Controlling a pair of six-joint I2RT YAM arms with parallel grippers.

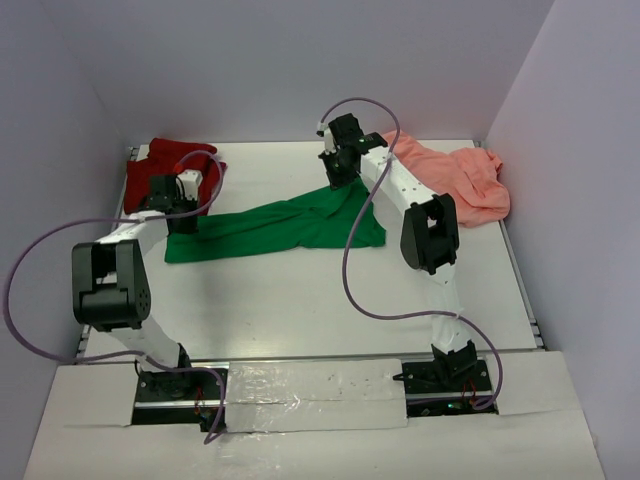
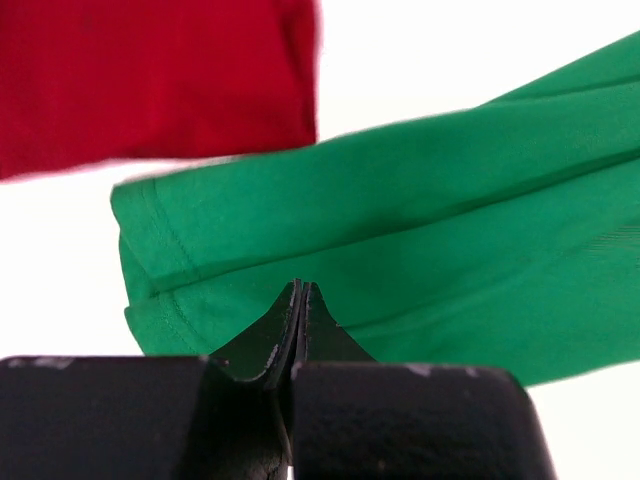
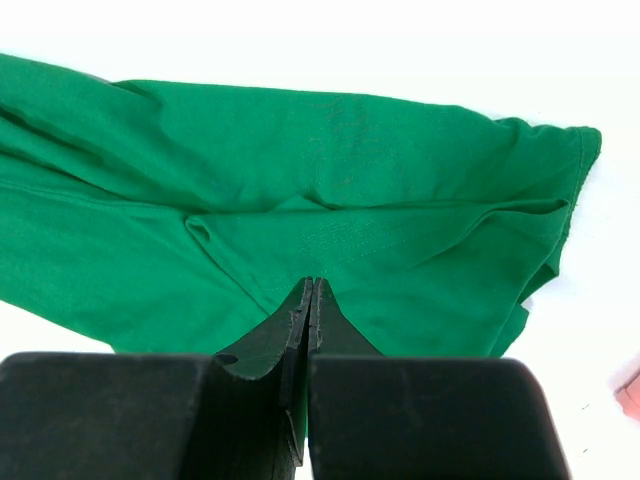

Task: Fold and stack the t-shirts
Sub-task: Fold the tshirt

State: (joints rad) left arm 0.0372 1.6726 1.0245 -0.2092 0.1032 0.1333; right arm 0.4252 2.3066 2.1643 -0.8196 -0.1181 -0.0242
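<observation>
We take the central t-shirt (image 1: 280, 228) on the table (image 1: 300, 310) as our mark. A second t-shirt (image 1: 160, 165) lies behind its left end, and a third t-shirt (image 1: 455, 180) behind its right end (and further right). The left gripper (image 2: 302, 290) sits at its left end, the right gripper (image 3: 310, 285) at its rear right corner.

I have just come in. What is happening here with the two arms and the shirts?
The robot is handling the green t-shirt. The left pincer is shut and empty above its left end and the right pincer above its far right part, and it lies as a long band on the table. The dark red t-shirt lies crumpled at the far left, the salmon pink t-shirt at the far right. Nothing is stacked yet.
</observation>
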